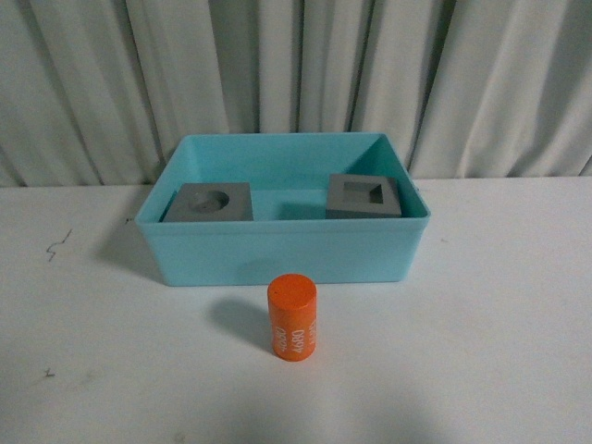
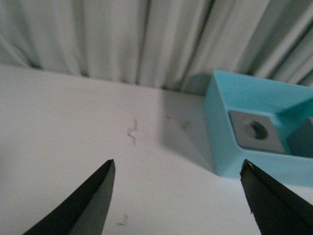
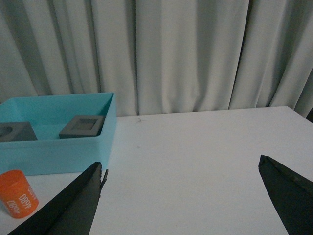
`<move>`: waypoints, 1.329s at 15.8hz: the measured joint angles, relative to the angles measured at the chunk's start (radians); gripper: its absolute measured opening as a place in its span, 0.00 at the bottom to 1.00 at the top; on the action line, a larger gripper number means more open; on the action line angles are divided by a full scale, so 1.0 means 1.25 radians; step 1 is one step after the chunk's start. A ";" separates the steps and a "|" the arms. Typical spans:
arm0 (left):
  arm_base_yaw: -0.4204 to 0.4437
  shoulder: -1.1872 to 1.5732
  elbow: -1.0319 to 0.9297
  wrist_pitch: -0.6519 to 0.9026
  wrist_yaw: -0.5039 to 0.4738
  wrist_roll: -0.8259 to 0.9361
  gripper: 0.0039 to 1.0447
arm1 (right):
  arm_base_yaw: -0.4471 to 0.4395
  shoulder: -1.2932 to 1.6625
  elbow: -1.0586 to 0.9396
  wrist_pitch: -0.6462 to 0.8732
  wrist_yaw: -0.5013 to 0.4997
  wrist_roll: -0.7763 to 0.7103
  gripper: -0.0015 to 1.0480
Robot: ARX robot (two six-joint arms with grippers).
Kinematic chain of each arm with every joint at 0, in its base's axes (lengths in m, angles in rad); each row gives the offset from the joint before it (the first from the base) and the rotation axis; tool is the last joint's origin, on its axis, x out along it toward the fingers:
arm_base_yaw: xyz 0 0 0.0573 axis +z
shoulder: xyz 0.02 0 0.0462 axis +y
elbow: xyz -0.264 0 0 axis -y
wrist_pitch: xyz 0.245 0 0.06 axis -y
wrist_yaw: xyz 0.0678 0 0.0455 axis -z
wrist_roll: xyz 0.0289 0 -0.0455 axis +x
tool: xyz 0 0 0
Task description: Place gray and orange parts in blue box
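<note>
The orange cylinder (image 1: 293, 317) is stood upright on the white surface (image 1: 481, 324), just in front of the blue box (image 1: 282, 252), not inside yet. Both gray cubes are already sat in the box, well apart: round-recess cube (image 1: 210, 202) at left, square-recess cube (image 1: 363, 196) at right. Left jaws are spread wide w/ nothing held, aimed low over the surface left of the box. Right jaws are also spread wide, empty, pointed past the box's right side.

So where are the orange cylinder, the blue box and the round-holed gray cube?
orange cylinder (image 1: 293, 319): front view, lettered side.
blue box (image 1: 282, 254): front view, near wall.
round-holed gray cube (image 1: 212, 201): front view, top face.
</note>
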 joint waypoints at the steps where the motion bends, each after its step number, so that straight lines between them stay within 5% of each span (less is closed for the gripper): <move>1: -0.078 -0.144 -0.189 0.259 -0.046 0.051 0.44 | 0.000 0.000 0.000 -0.002 -0.002 0.000 0.94; 5: -0.164 -0.289 -0.243 0.166 -0.147 0.056 0.02 | 0.000 0.000 0.000 -0.002 -0.002 0.000 0.94; 12: -0.209 -0.360 -0.278 0.167 -0.192 0.058 0.01 | 0.000 0.000 0.000 -0.002 -0.002 0.000 0.94; 21: -0.310 -0.513 -0.285 0.002 -0.297 0.059 0.01 | 0.000 0.000 0.000 -0.002 -0.002 0.000 0.94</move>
